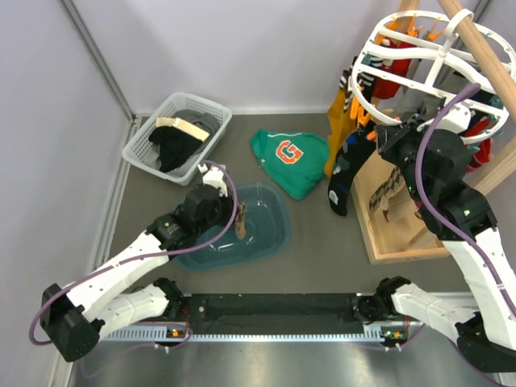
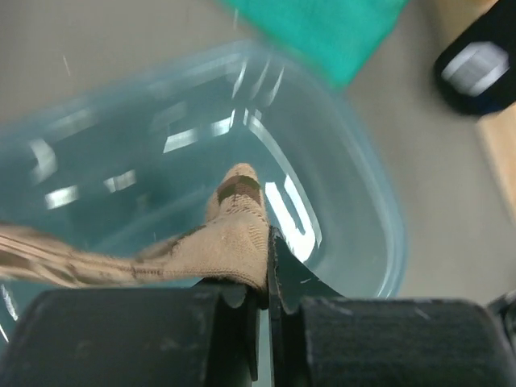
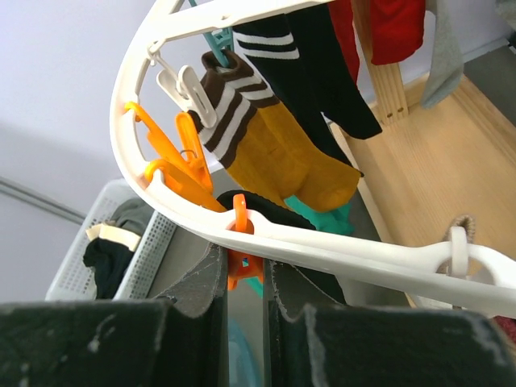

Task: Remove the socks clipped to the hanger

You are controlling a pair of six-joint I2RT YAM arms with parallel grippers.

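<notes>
walls (image 1: 242,48): pale grey | floor (image 1: 322,234): grey-brown | right: wooden stand (image 1: 401,248)

Large orange letter G on the green sweatshirt (image 1: 290,161), no other lettering legible on anything else in view

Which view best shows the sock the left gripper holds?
Left wrist: the tan sock, close up, pinched in the left gripper over the blue tub. Top external shows it small; right wrist, not at all.
</notes>
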